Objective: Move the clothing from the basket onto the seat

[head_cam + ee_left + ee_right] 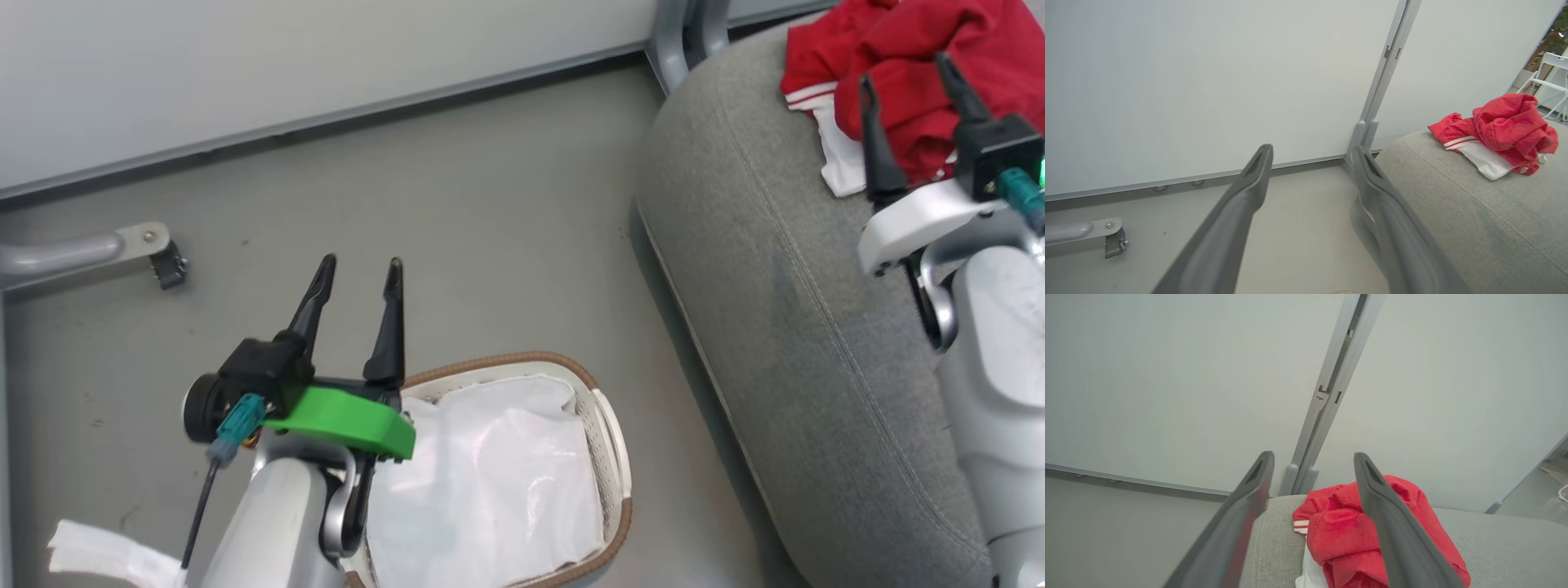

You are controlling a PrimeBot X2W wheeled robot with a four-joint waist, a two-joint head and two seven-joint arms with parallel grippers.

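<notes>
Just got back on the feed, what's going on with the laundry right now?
The red clothing lies heaped on the grey seat. What shows of the basket holds just its white liner. The right claw is open at the pile, gripping nothing. The left claw is open and empty near the basket. The move looks done.

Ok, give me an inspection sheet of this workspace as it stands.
Surface: grey floor; the basket stands on it beside the seat.
Job's things: clothing piled at the seat's far end; basket shows its white liner, no red seen.
Clutter: white tag or tape on the left arm's cable.
Grippers: left claw open, empty, near the basket's rim; right claw open, empty, by the clothing.
Cables: thin black cable from a teal plug at the left wrist.
Surroundings: white wall panels, grey post, castor foot.
</notes>
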